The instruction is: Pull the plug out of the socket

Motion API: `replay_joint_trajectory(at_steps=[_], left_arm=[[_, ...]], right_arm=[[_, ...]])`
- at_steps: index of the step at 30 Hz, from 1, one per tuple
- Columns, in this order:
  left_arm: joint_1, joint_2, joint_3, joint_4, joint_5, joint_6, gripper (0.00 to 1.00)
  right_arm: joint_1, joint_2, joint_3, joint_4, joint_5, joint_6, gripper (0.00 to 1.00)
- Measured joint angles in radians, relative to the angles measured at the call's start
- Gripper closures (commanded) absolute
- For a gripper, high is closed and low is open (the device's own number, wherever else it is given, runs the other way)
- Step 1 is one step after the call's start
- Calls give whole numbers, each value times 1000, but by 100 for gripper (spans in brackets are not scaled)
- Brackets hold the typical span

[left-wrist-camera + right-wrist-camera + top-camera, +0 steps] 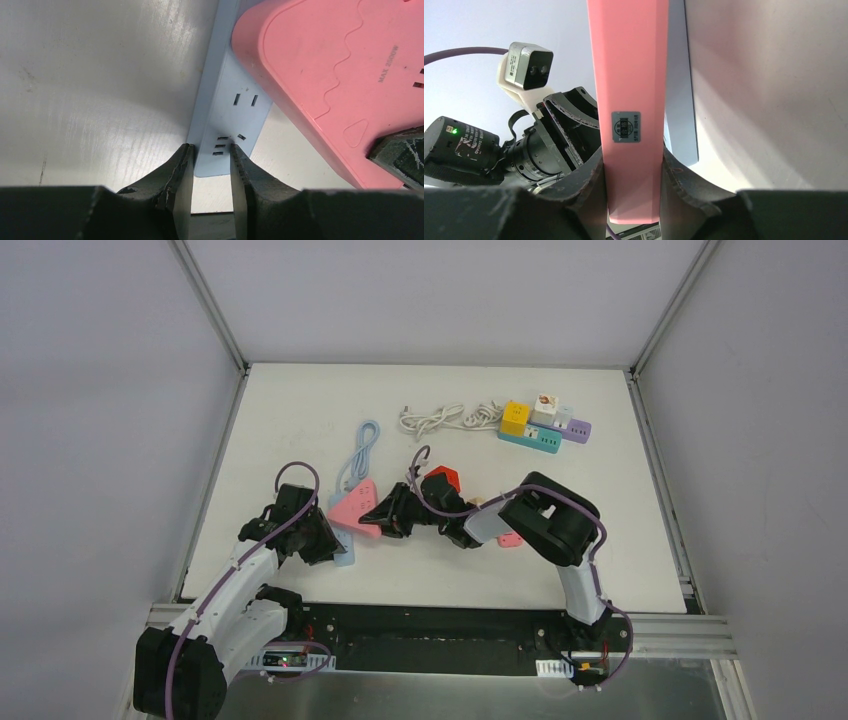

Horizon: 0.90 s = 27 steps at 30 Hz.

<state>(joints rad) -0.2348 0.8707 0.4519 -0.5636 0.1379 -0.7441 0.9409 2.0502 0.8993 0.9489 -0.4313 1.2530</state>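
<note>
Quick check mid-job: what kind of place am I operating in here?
Most likely a lab robot cell, not a home: a white table boxed in by plain panels on metal posts, with a pink strip, a blue strip and spare strips laid out as props.

Left arm [237, 583] and right arm [577, 588]: white shells, black joints, a purple cable [297, 466] looping along each. Scuffed black fingers [176, 176]; white wrist camera [526, 62], upper left.
</note>
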Motion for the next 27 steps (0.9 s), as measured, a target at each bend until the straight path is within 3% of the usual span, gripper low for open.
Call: replay_joint_trajectory(at_steps=[13, 22, 27], left_arm=[[0, 11, 0, 14, 10, -1, 71], [0, 13, -1, 21, 11, -4, 71], [0, 13, -2, 26, 11, -5, 71]], right_arm=[[-1, -3, -52, 93, 16, -72, 100], [-2, -62, 26, -155, 29, -42, 100], [-6, -63, 31, -161, 21, -39, 100]])
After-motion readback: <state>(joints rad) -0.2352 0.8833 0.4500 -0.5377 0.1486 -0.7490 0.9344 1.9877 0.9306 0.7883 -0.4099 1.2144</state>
